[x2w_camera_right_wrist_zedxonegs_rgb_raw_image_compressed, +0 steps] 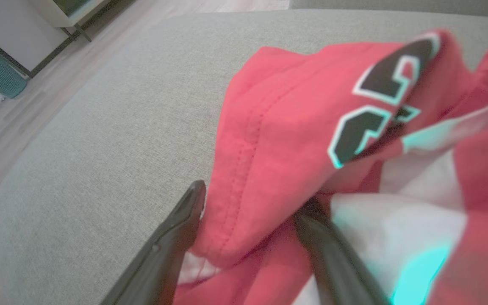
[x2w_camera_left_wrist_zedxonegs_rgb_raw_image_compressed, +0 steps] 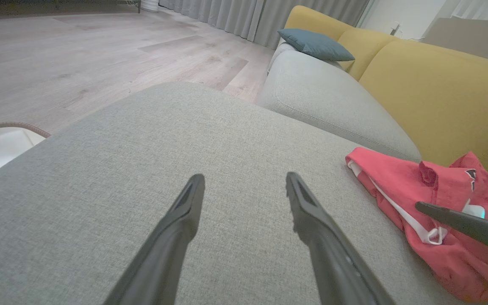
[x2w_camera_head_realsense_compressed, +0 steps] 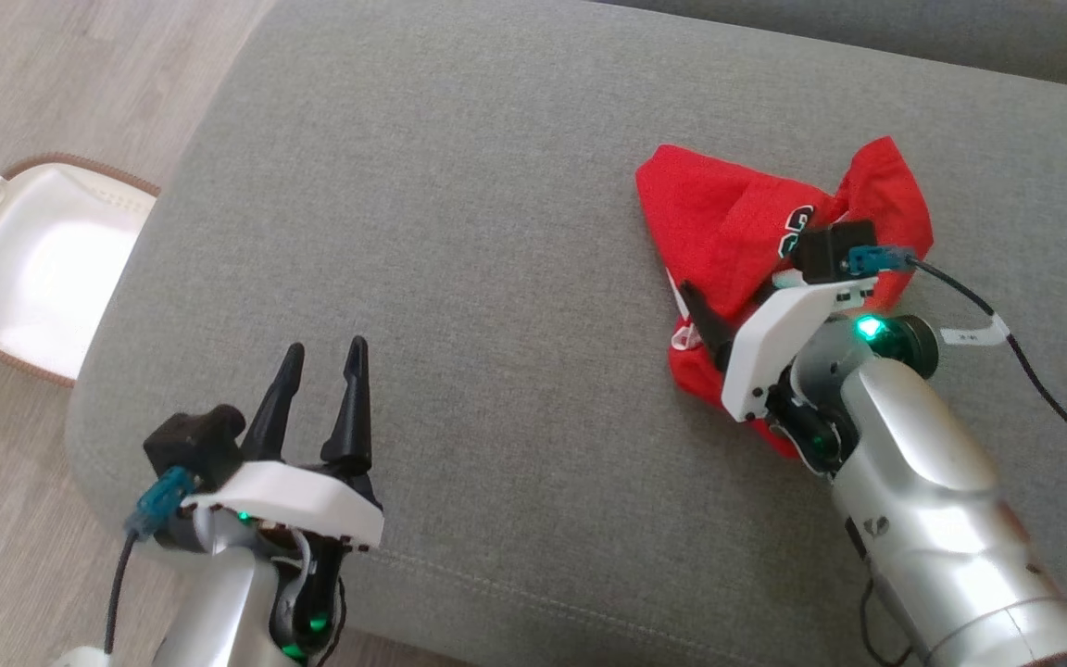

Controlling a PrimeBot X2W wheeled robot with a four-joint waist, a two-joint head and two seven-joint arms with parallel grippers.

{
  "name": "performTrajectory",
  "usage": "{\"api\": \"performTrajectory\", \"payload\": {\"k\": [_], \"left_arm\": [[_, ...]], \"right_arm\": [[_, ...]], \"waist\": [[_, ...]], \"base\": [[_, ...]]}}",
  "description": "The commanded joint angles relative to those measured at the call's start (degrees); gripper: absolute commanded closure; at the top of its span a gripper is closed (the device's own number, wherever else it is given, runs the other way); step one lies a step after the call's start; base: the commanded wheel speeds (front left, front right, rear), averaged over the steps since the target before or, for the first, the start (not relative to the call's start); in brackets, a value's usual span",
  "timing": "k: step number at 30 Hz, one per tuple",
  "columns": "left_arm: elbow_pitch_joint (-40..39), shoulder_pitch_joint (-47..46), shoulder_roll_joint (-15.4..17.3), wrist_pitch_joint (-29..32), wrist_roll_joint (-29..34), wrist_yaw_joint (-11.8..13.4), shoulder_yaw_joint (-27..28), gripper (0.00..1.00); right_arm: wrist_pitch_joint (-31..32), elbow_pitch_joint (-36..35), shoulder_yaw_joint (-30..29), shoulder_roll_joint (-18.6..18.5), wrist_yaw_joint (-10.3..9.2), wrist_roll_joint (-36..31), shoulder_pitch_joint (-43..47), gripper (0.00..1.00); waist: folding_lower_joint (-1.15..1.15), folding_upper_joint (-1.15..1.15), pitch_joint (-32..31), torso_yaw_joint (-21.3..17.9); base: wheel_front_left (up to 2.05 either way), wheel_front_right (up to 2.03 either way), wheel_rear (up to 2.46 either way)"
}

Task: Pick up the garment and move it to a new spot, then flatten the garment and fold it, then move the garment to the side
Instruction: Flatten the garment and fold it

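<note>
While open right jaws sit around the red garment (x2w_camera_head_realsense_compressed: 728, 213) edge, open left jaws hang at its eight o'clock.

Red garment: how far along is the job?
Done: nothing visible; the crumpled red fabric garment lies bunched on the grey fabric cushion. In hand: the right pincer, open, straddles a fold, not yet closed; the left pincer hangs open over bare cushion. Left: grasp, relocate, flatten, fold, set aside.
</note>
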Motion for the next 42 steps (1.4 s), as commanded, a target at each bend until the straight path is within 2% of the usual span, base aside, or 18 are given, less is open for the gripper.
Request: {"api": "performTrajectory", "payload": {"k": [1,2,3,13,19,23,27,32,35,36,37,39,42], "left_arm": [[-1.39,-2.8,0.14,-0.7,0.42,-0.06,2.36,0.0],[-1.33,-2.74,0.09,-0.7,0.44,-0.1,2.46,0.0],[-1.27,-2.66,0.06,-0.7,0.46,-0.13,2.58,0.0],[-0.56,-1.11,-0.06,-0.7,1.55,-0.66,4.35,0.0],[-0.82,0.08,-0.08,-0.7,2.54,-0.62,5.0,0.0],[-1.0,1.04,-0.08,-0.7,2.8,-0.62,5.09,0.0],[-1.57,1.63,-0.09,-0.7,2.56,-0.64,4.85,0.0],[-2.32,1.4,-0.1,-0.7,1.92,-0.52,4.25,0.0],[-2.24,0.96,-0.1,-0.7,1.53,-0.59,3.62,0.0],[-2.16,0.8,-0.1,-0.7,1.37,-0.59,3.42,0.0],[-2.06,0.66,-0.1,-0.7,1.19,-0.54,3.29,0.0],[-1.82,0.41,-0.1,-0.7,0.94,-0.46,3.02,0.0],[-1.43,0.06,-0.1,-0.7,0.93,-0.39,2.85,0.0]], "right_arm": [[-0.62,-0.77,1.55,0.49,-0.04,0.11,-2.59,0.0],[-1.24,-0.12,2.2,0.49,-0.04,0.03,-3.23,0.43],[-2.4,0.07,2.92,0.49,-0.04,0.08,-3.82,1.0],[-17.34,-9.42,15.19,0.49,-0.04,10.96,-6.7,1.0],[-22.78,-14.83,16.89,0.49,-0.04,18.11,-9.73,1.0],[-24.14,-15.91,14.72,0.49,-0.04,21.75,-10.59,1.0],[-25.05,-13.22,8.65,0.49,-0.04,22.78,-11.86,1.0],[-25.25,-2.68,-2.82,0.03,-0.04,18.36,-13.96,1.0],[-26.06,5.09,-9.01,-2.69,-0.04,13.64,-15.94,1.0],[-26.47,7.57,-10.64,-3.72,-0.04,11.76,-16.68,0.38],[-26.51,10.79,-12.3,-4.7,-0.04,9.94,-17.3,0.0],[-26.57,16.84,-14.54,-6.42,-0.04,5.6,-19.05,0.0],[-27.23,22.45,-17.46,-6.38,-0.04,1.76,-21.66,0.0]], "waist": [[0.0,0.0,0.08,0.19],[0.0,0.0,0.08,0.2],[0.0,0.0,0.03,0.14],[0.0,0.0,-3.05,-4.18],[0.0,0.0,-5.66,-6.41],[0.0,0.0,-6.46,-7.08],[0.0,0.0,-6.42,-7.46],[0.0,0.0,-5.15,-7.15],[0.0,0.0,-4.2,-6.67],[0.0,0.0,-3.92,-6.56],[0.0,0.0,-3.68,-6.5],[0.0,0.0,-3.16,-6.53],[0.0,0.0,-2.76,-6.93]], "base": [[0.0,0.0,0.0],[0.0,0.0,0.0],[0.0,0.0,0.0],[0.0,0.0,0.0],[0.0,0.0,0.0],[0.0,0.0,0.0],[0.0,0.0,0.0],[0.0,0.0,0.0],[0.0,0.0,0.0],[0.0,0.0,0.0],[0.0,0.0,0.0],[0.0,0.0,0.0],[0.0,0.0,0.0]]}}
